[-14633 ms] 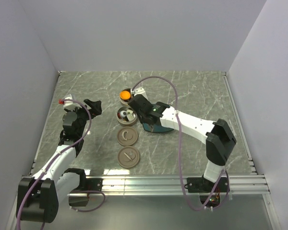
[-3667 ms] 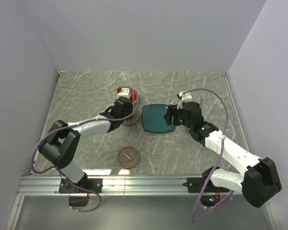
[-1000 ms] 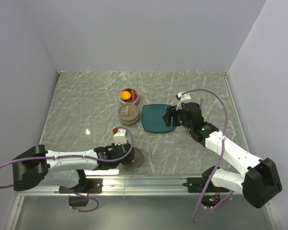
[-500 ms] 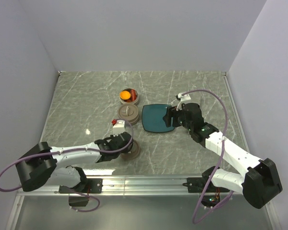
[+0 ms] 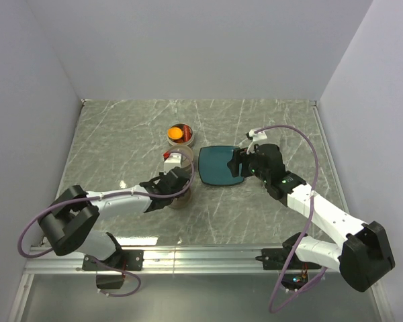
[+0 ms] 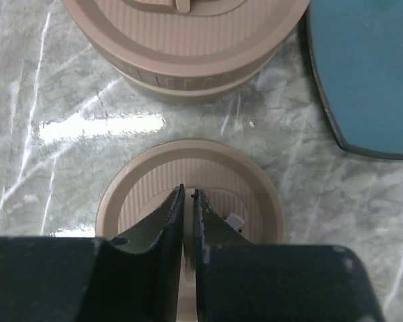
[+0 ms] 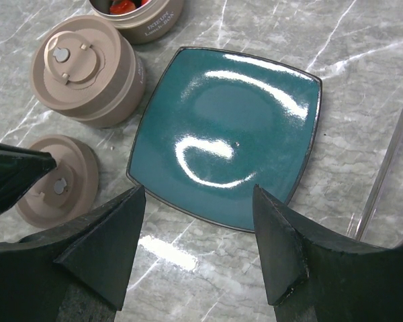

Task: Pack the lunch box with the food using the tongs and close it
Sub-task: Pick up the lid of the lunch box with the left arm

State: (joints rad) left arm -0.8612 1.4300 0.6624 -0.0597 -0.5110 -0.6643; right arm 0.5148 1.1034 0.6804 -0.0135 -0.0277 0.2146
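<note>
The loose tan lid [image 6: 221,178] lies directly beneath the left tool [image 6: 188,194], which is pinched onto its thin centre tab (barely a slit between the fingers), with the closed lunch box tier [image 6: 188,47] just ahead and the teal plate [image 7: 228,127] under the wide-open, empty right tool [image 7: 198,192].

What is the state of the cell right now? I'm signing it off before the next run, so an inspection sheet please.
Surface: grey marbled table, nothing spilled.
Job's things: open tub holding food (orange ball, red pieces); lidded tub beside it; loose lid nearer the arms; tongs not seen.
Clutter: teal plate, bare.
Grippers: left gripper pinched shut on the loose lid; right gripper open, holding nothing, above the plate.
Cables: purple cable looping off each arm, no snag seen.
Surroundings: plain walls; nothing else seen.
</note>
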